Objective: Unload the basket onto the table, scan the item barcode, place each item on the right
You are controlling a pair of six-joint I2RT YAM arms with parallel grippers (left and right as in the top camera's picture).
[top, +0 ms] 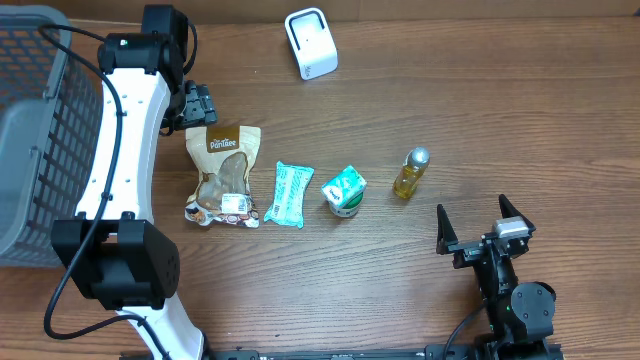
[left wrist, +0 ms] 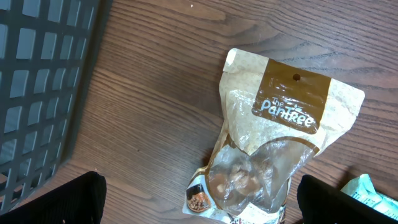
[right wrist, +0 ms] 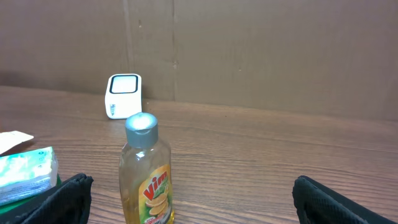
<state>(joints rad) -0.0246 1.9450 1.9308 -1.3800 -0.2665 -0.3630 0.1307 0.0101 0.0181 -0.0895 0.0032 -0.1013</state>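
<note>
A row of items lies on the wooden table: a tan "The Pantree" snack pouch [top: 225,175] [left wrist: 273,149], a teal packet [top: 289,194] [left wrist: 370,193], a green-and-white carton [top: 344,190] [right wrist: 25,174] and a yellow Vim bottle [top: 411,173] [right wrist: 146,174] standing upright. The white barcode scanner [top: 311,43] [right wrist: 124,95] stands at the back. My left gripper [top: 197,105] [left wrist: 202,199] hovers open over the pouch's top end, holding nothing. My right gripper [top: 478,228] [right wrist: 193,199] rests open near the front edge, facing the bottle from a distance.
A grey mesh basket [top: 30,130] [left wrist: 37,81] stands at the table's left edge, close beside the left arm. A brown wall rises behind the scanner in the right wrist view.
</note>
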